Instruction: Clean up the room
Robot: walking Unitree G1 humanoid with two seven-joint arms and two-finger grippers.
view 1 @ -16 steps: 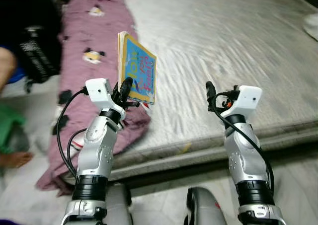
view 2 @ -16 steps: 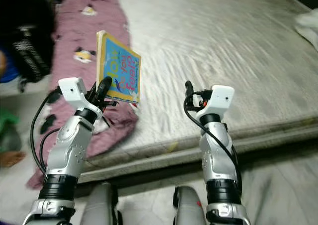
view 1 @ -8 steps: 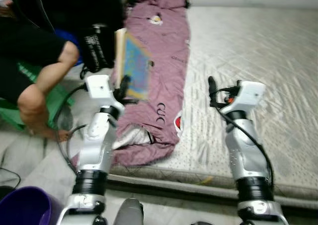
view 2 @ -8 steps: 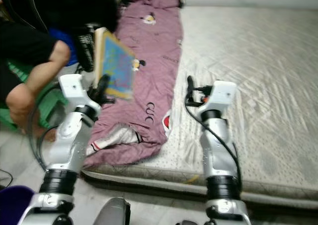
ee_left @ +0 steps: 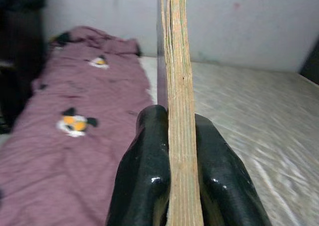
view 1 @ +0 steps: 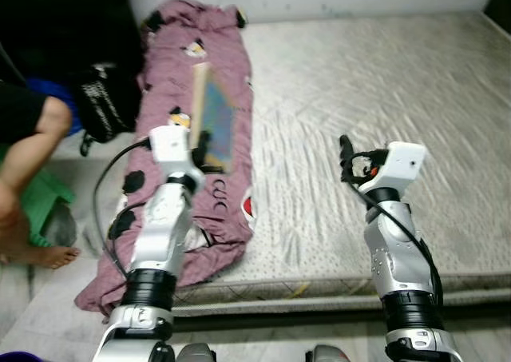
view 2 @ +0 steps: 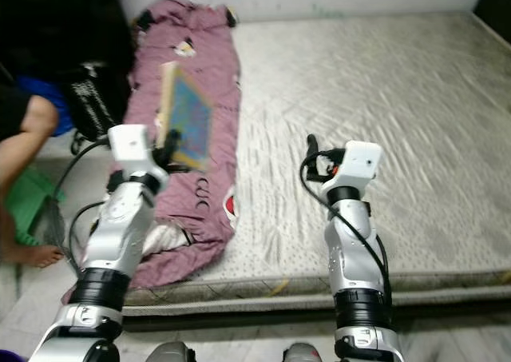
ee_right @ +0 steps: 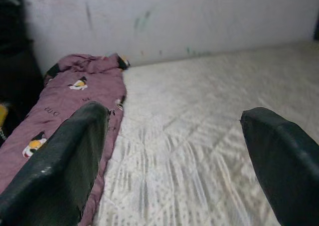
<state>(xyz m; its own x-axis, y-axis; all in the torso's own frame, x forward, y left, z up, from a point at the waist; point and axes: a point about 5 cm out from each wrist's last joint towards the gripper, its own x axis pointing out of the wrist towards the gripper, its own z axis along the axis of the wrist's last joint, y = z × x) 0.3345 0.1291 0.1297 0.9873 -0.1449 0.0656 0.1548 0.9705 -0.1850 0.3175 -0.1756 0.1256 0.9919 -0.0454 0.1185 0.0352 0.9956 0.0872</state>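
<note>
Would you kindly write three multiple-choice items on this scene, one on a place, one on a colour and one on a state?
1. Where does the blanket lie?
A. along the mattress's left edge
B. folded at the mattress's right edge
C. on a chair

2. What colour is the blanket?
A. green
B. mauve-pink
C. white

3. How is the right claw?
A. shut on a book
B. shut on nothing
C. open

Key: 1 A, it drapes down the left side of the mattress; 2 B, mauve with cartoon prints; 3 C, its fingers stand wide apart, while the left claw grips the book.
</note>
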